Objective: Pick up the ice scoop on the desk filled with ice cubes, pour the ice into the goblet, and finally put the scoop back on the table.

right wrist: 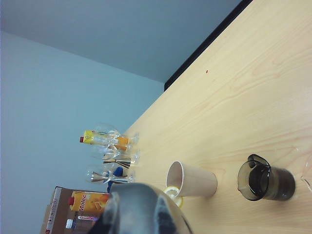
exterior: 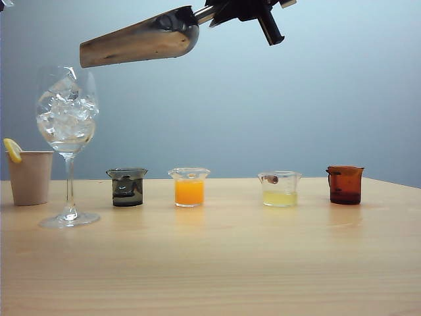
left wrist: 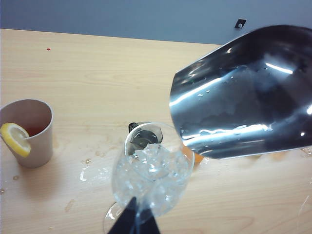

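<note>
Scoop-and-goblet scene, with the pour apparently finished. Nearest in the left wrist view, the left gripper shows only as dark fingertips low at the frame edge, just by the goblet's bowl; whether its claw is spread or pressed together cannot be told. The goblet stands upright on the light-wood table at the left, its bowl heaped with ice cubes. Small wet patches lie on the wood around its foot. Above and to its right hangs the steel ice scoop, mouth tipped slightly down toward the glass, and its visible inside looks empty. The right gripper, high at the top, pinches the scoop's tubular handle. What likely remains is setting the scoop down. Farther back, a paper cup with a lemon slice stands left of the goblet, and four small beakers line up to the right: dark, orange, pale yellow, brown.
</note>
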